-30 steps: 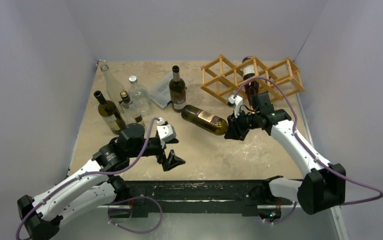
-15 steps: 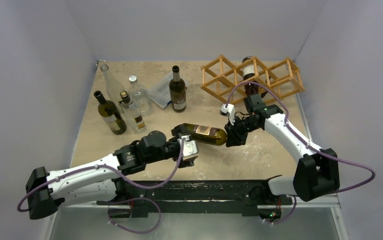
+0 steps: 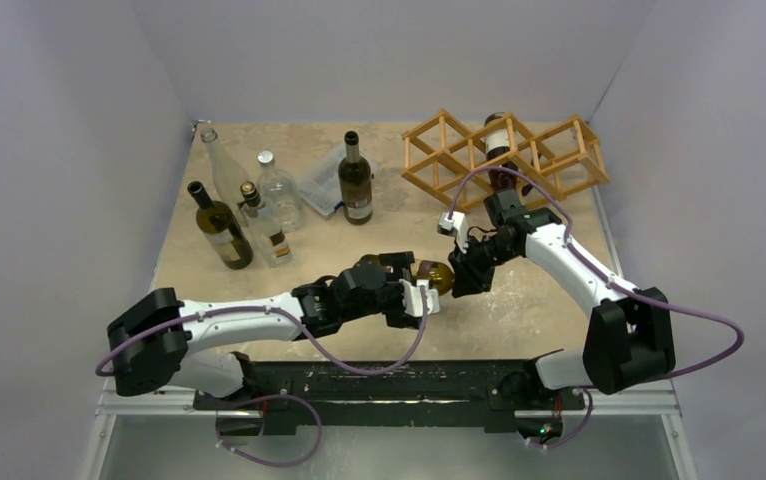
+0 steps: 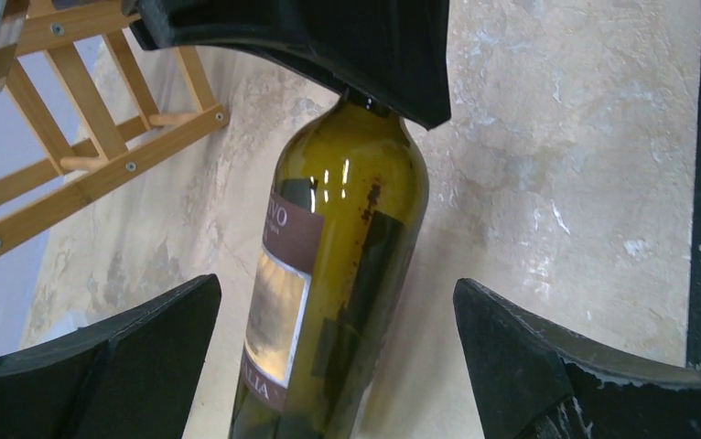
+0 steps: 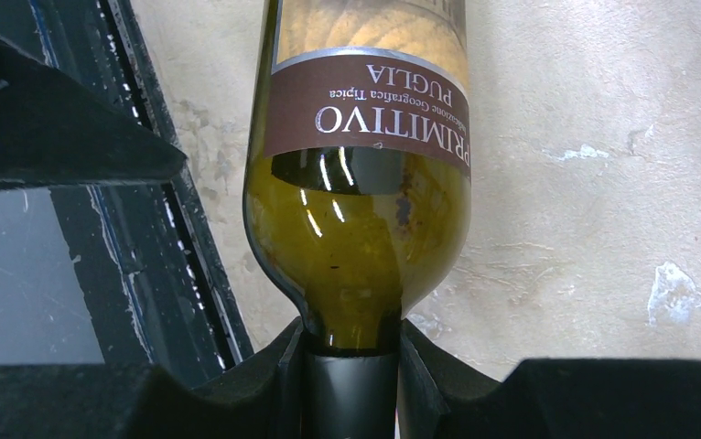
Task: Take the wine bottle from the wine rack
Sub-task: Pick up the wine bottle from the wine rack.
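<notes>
Bottle [image 4: 338, 229] off rack [image 4: 100, 178], over mid-desk [image 3: 499, 320]: right jaws clamp its neck; left jaws gape astride its body and should close next.

My fingers [image 4: 557, 366] are black. Olive-green glass wine bottle [image 4: 347, 229], brown silver-lettered label [image 5: 370, 119]; beside it a light-brown wooden lattice rack [image 4: 100, 176], under it mottled beige bench [image 4: 557, 137].

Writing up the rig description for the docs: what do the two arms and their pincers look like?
Both look alike. The left arm and right arm have white link shells and bulky black joint housings, with a purple cable looping along each. The left pincer and right pincer are matte black with two broad, wedge-shaped fingers. A small white camera block sits at each wrist.
</notes>
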Robot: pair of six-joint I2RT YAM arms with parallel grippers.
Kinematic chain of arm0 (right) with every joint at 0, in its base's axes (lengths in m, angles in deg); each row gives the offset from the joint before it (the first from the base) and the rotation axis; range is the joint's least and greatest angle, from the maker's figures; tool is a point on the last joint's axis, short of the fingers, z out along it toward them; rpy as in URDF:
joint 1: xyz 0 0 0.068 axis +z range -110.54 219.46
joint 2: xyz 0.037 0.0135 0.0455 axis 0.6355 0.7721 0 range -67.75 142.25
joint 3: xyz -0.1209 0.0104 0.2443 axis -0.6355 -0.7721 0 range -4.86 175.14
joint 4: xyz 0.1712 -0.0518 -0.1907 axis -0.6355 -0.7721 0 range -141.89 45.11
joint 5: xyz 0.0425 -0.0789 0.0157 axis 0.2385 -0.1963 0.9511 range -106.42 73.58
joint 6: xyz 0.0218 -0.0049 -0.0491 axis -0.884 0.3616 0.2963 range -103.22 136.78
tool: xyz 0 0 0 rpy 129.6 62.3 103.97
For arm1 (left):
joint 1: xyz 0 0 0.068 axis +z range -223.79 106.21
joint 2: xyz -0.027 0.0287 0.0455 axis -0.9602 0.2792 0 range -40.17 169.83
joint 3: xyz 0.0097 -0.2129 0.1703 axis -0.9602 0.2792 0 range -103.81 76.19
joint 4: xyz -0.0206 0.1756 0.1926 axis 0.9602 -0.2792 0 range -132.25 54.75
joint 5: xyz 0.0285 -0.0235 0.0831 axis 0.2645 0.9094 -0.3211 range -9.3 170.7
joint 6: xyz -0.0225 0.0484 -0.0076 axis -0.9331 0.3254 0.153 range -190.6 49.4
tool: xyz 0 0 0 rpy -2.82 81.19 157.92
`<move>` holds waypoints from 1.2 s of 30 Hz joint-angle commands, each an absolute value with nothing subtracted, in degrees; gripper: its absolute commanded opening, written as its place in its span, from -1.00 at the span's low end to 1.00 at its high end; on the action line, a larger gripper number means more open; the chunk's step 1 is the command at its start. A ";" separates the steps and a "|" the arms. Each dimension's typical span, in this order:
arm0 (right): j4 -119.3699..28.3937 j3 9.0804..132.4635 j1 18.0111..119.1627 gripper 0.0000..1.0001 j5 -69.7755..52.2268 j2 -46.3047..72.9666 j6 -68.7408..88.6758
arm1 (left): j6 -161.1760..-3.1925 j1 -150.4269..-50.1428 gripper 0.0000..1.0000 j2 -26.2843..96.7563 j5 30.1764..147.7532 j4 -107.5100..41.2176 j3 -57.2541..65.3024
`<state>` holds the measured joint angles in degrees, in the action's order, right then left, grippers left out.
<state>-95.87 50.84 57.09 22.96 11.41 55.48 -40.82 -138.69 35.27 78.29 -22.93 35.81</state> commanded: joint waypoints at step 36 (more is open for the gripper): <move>-96.00 54.55 57.39 -1.00 30.91 11.17 59.10 | -33.40 -136.01 0.91 54.60 76.32 -11.17 27.20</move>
